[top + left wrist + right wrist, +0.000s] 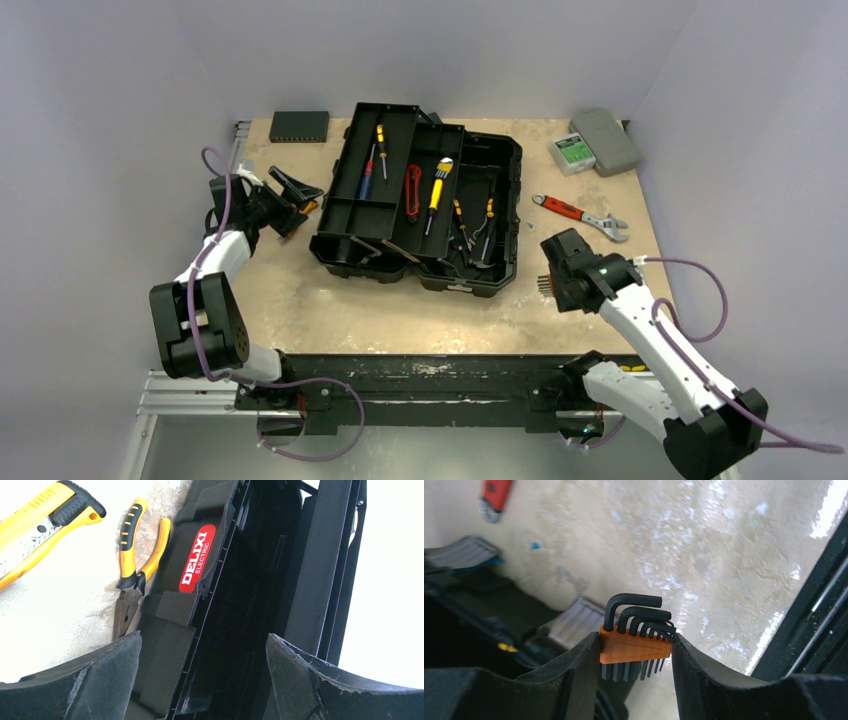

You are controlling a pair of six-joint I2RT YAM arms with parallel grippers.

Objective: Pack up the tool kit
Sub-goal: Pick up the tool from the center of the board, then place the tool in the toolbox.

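Observation:
The black toolbox lies open mid-table, with screwdrivers, pliers and a red tool in its tray and body. My left gripper is open and empty just left of the box. In the left wrist view the gripper frames the box's edge with its red label; yellow-handled pliers and a yellow utility knife lie on the table beside it. My right gripper is shut on an orange hex key set, held above the table by the box's right front corner. A red-handled wrench lies on the table right of the box.
A thin black rectangular device lies at the back left. A flat grey case and a small green-and-white box sit at the back right. The black rail with the arm bases runs along the near edge.

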